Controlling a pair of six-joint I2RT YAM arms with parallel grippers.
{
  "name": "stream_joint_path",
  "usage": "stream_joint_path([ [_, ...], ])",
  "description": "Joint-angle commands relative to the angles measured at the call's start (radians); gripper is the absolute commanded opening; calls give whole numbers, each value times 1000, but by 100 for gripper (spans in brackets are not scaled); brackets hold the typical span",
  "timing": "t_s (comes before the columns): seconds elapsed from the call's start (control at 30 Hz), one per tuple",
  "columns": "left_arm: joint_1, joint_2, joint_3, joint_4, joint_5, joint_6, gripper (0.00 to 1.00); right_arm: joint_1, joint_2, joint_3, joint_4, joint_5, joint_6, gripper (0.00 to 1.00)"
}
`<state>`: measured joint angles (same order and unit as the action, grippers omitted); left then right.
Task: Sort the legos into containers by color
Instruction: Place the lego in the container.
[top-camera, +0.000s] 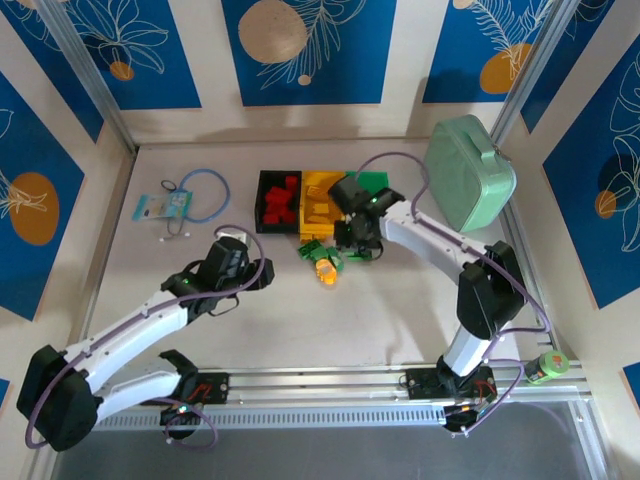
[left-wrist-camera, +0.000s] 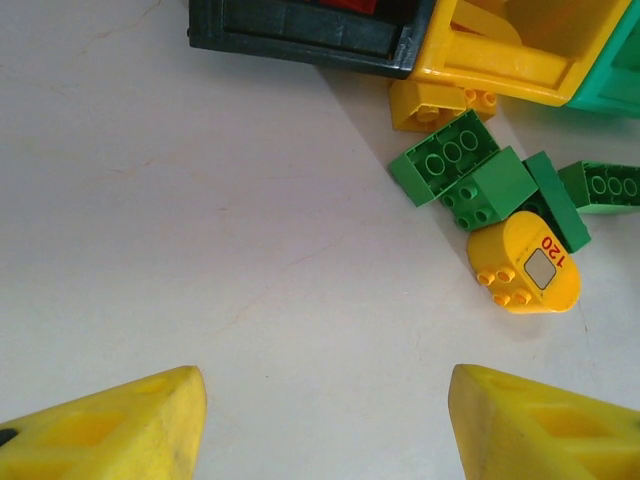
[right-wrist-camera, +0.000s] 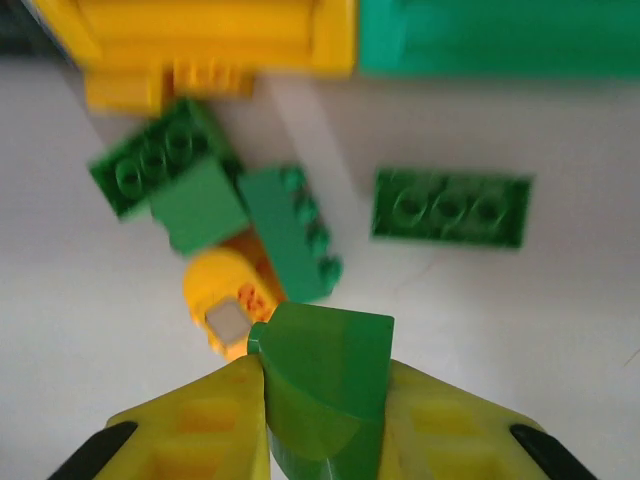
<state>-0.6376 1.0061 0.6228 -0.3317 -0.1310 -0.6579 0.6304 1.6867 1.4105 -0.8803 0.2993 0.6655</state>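
**Q:** Fig. key, L to R. What is at the left?
**A:** The left gripper (left-wrist-camera: 325, 405) hangs over bare table (top-camera: 300, 320), fingers wide apart, nothing btwn them.

**Q:** The containers?
**A:** A joined row at the back. The black bin (top-camera: 262, 205) has red legos (top-camera: 283, 200) inside. Next is the yellow bin (top-camera: 322, 181), then the green bin (top-camera: 373, 181) at the right end.

**Q:** Loose pcs?
**A:** Just in front of the yellow bin, green bricks (left-wrist-camera: 455, 165) lie heaped and touching. A yellow rounded brick (left-wrist-camera: 525, 265) marked "120" rests against them. A green brick (right-wrist-camera: 452, 207) lies apart to the right, near the green bin.

**Q:** And the right side?
**A:** The right gripper (right-wrist-camera: 322, 430) is closed on a green curved brick (right-wrist-camera: 330, 350), pinched btwn both fingers near the heap. It is prob. clear of the table, but the wrist view is blurred.
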Motion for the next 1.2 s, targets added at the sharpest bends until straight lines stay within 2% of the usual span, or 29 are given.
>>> stream_joint_path([
  [0.0, -13, -37, -26, -6, 2, -26, 65, -72, 14, 74, -31, -39, -89, 25],
  [0.17, -33, -53, -48, -21, -3, -45, 65, -156, 122, 211, -45, -84, -132, 25],
  [0.47, -72, -74, -56, -45, -36, -58, 65, -233, 281, 386, -78, -121, -155, 25],
  [0.73, -86, -63, -54, -35, -43, -58, 65, -256, 355, 445, -95, -120, -164, 25],
  [1.17, -103, -58, -63, -31, -61, -62, 65, -273, 389, 460, -85, -123, -168, 25],
])
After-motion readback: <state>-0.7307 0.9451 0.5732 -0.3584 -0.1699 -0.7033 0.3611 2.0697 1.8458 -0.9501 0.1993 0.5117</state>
